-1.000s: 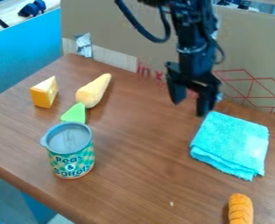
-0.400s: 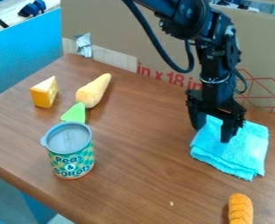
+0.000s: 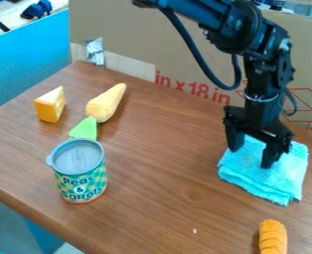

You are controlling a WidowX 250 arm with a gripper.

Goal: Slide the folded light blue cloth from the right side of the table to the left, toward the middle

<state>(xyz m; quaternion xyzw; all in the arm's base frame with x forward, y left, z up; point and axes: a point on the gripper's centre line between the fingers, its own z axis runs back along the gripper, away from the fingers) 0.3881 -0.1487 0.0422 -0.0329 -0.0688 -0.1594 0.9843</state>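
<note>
Positions are given as seen in the camera view. My hand [image 3: 252, 158] is located over the cloth [image 3: 246, 173], at the right side of the surface [image 3: 165, 198]. The can [image 3: 81, 173] stands upright at the left, well apart from the cloth. Directly behind the can lies the toy vegetable [image 3: 107, 103], its leaf end [image 3: 84, 128] toward the can. The cheese wedge [image 3: 47, 107] sits left of the toy vegetable, apart from it. The ridged toy food [image 3: 273, 239] lies before the cloth, at the near right. The cardboard panel [image 3: 135, 34] stands behind all items, along the far edge
</note>
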